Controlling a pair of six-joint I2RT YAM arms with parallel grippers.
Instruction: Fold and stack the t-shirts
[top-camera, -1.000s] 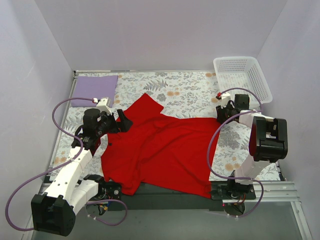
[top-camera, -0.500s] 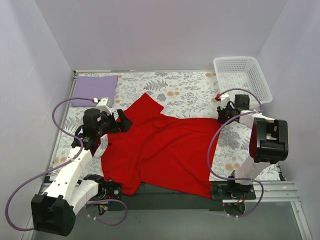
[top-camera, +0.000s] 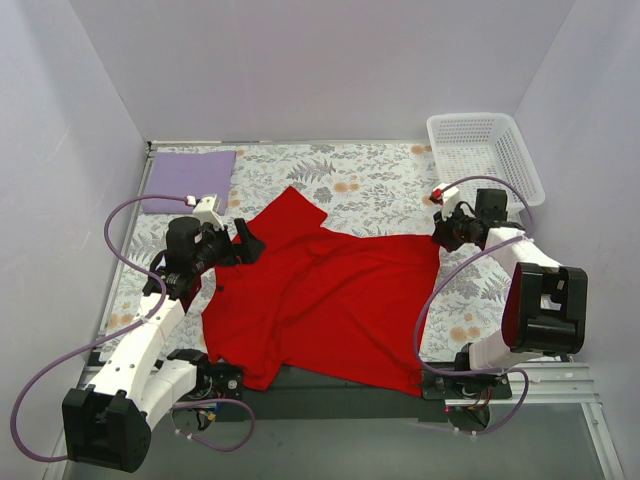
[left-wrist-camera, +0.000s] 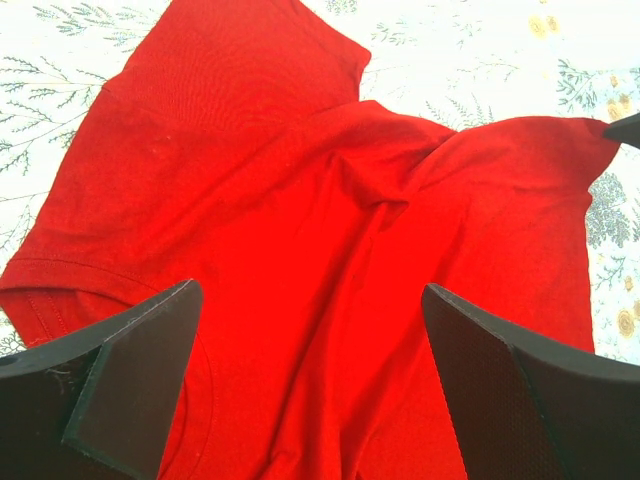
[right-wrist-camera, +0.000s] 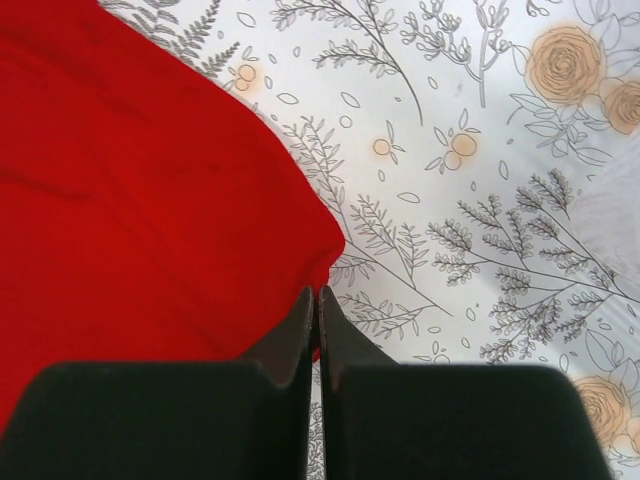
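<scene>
Table (top-camera: 380, 185): under everything, with both arm bases at its near edge.
Spread shirt (top-camera: 320, 300): on the middle of the table, reaching from left of centre to right of centre, with its near hem at the table's near edge.
Folded shirt (top-camera: 188, 178): flat in the far left corner, well apart from the spread shirt.
Basket (top-camera: 520, 160): in the far right corner, apart from the spread shirt.
Left gripper (top-camera: 247, 241): over the spread shirt's left part, in front of the folded shirt.
Right gripper (top-camera: 440, 228): at the spread shirt's far right corner, tips touching its edge, in front of the basket.
</scene>
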